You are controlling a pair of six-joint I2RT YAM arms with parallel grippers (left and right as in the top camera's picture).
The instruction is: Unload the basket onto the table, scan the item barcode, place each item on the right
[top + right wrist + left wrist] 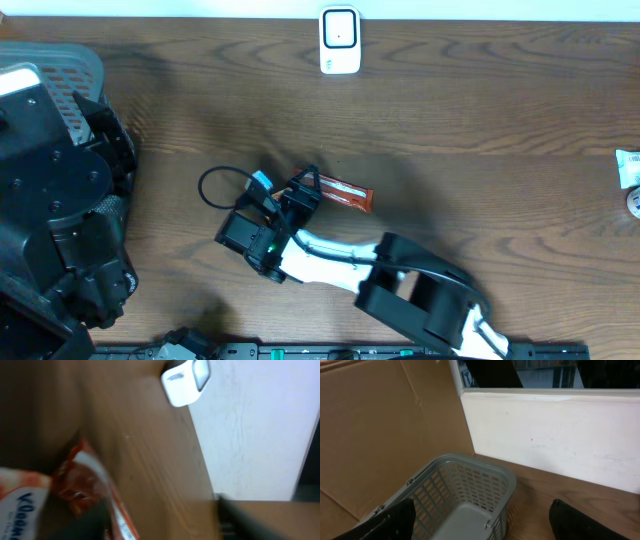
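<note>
Matt, grained dark brown wooden table [480, 110] bearing a glossy, crinkled orange-red foil snack wrapper [350, 195] and smooth white plastic scanner [340, 40]; grey perforated plastic basket [470, 460] beside matt brown cardboard sheet [380, 430].

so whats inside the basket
Nothing shows on the visible floor and far walls of the basket. Its near part runs off the frame's bottom edge, partly behind the fingers, so that part can't be checked.

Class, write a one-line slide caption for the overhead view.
Right gripper at one end of a red snack packet, white scanner beyond it, grey basket at left.
</note>
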